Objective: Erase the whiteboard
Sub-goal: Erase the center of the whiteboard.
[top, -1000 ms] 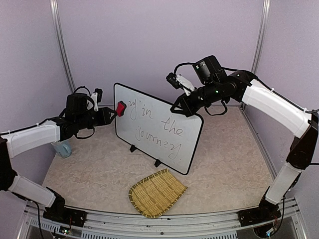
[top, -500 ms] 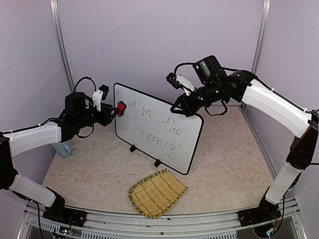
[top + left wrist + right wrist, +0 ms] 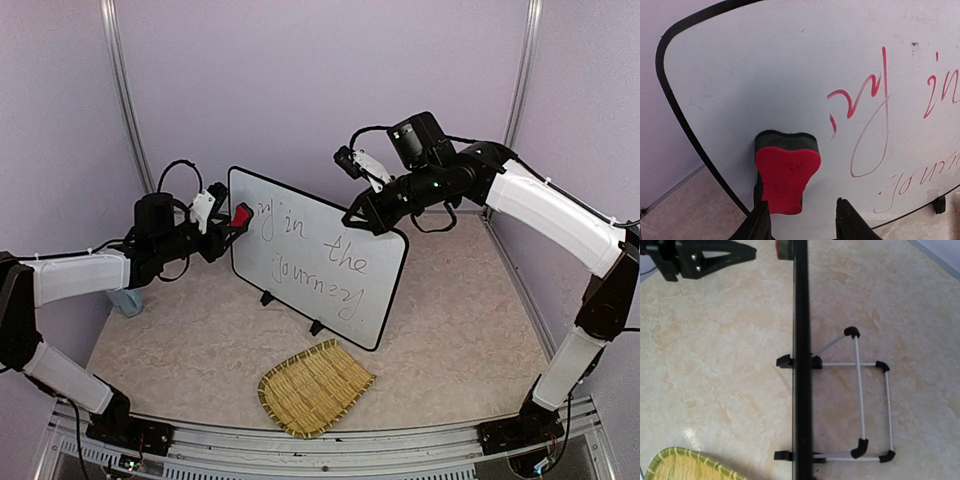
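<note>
Whiteboard [image 3: 300, 262]: upright on its feet, directly ahead of the left claw [image 3: 231, 221], its top rim at the right claw [image 3: 364, 216]; handwriting [image 3: 345, 256] across its face, upper left corner bare

Red eraser [image 3: 786, 176]: stuck on the board ahead of the open left claw, dark pad flat against the board, just beside the first word

Right claw: spread or closed cannot be told

Straw mat [image 3: 315, 388]: on the table, below the right claw, apart from the board's feet

Left arm [image 3: 150, 240] has shifted in toward the whiteboard [image 3: 300, 290] — slightly.
</note>
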Controlling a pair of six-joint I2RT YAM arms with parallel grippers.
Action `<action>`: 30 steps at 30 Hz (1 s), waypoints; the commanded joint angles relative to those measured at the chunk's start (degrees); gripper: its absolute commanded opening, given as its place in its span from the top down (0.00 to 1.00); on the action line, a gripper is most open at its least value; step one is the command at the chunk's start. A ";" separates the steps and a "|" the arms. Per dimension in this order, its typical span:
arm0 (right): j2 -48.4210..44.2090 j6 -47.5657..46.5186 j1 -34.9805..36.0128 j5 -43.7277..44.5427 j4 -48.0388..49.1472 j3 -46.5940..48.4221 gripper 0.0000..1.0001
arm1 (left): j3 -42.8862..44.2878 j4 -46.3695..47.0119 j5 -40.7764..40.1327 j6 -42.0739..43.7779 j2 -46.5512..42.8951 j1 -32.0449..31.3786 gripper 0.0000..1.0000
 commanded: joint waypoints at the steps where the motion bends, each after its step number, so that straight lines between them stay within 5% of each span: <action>1: 0.07 -1.21 1.30 -1.24 -5.06 -2.35 1.00 | 1.80 0.57 -0.78 4.61 2.54 -0.40 0.56; 30: 0.37 -1.30 1.29 -1.70 -4.93 -2.45 1.00 | 6.03 1.10 -2.47 10.67 6.43 -0.49 0.56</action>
